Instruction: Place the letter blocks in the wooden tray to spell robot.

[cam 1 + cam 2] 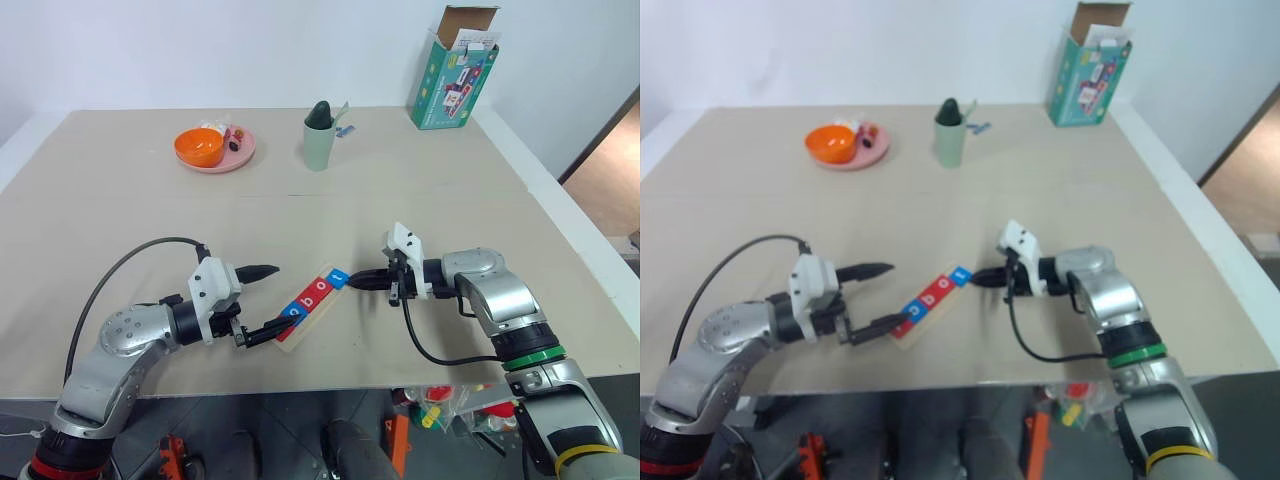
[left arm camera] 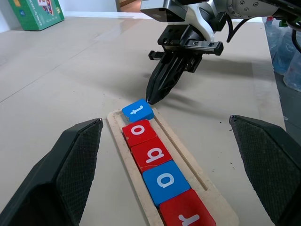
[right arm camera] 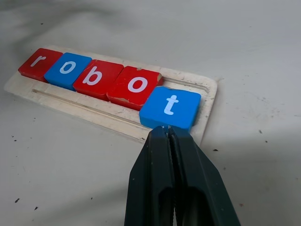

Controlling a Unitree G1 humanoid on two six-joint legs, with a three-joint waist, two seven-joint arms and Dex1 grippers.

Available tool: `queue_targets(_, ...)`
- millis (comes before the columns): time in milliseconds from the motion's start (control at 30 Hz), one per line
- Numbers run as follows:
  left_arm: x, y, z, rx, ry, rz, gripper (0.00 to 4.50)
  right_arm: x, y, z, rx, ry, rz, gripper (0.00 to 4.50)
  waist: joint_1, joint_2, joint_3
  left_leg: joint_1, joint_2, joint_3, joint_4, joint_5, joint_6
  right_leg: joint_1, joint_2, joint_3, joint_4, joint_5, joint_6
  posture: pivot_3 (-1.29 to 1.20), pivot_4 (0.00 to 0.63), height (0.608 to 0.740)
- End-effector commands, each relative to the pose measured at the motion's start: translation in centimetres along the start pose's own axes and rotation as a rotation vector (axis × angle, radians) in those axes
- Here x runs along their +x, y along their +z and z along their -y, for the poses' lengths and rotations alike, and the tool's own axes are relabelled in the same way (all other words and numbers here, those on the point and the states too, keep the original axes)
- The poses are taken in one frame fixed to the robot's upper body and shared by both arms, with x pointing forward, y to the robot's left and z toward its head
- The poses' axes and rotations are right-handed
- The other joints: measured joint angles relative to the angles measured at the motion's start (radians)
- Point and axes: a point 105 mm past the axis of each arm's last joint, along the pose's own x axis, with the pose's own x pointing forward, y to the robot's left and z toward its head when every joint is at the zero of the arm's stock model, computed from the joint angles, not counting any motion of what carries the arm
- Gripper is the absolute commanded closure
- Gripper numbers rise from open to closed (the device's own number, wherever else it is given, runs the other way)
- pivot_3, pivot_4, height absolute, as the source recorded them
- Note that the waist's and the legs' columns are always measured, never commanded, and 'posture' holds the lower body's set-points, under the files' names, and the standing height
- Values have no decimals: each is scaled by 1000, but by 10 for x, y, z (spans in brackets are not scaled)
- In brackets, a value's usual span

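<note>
The right gripper [image 3: 167, 129] is squeezed shut with nothing held, its tip right at the blue t block [image 3: 170, 107]. All five letter blocks [image 3: 101, 79] are lined up in the wooden tray [image 3: 207, 101]. The left gripper [image 1: 262, 302] is spread wide at the tray's other end.

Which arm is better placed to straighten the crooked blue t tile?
Right. Its shut gripper has its tips at the blue square t tile, which sits askew in the pale wooden tray; the open left gripper straddles the tray's r end.

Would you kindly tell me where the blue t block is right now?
The blue t block sits slightly askew at the wooden tray's end, beside the red o block, with the shut right tool at its edge.
</note>
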Motion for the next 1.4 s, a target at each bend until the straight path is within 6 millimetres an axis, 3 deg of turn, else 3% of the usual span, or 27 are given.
queue_targets(33,-4,6,-2,32,17,7,0,-1,9,1,-45,-4,18,4454,0,0,0,0,0,0,0,0,0,0,0,0,0,0,0,0,150,740)
queue_targets(1067,-6,2,-2,33,40,-9,0,18,18,4,-84,36,20,4454,0,0,0,0,0,0,0,0,0,0,0,0,0,0,0,0,150,740)
queue_targets(1200,-8,2,-6,31,76,-2,0,13,27,9,-89,6,49,4454,0,0,0,0,0,0,0,0,0,0,0,0,0,0,0,0,150,740)
queue_targets(1300,-16,3,-20,23,161,3,0,-2,34,13,-68,-27,84,4454,0,0,0,0,0,0,0,0,0,0,0,0,0,0,0,0,150,740)
queue_targets(1400,-28,6,-37,2,263,20,0,-21,39,19,-41,-86,125,3728,1,0,0,0,0,0,0,0,0,0,0,0,0,0,0,0,150,740)
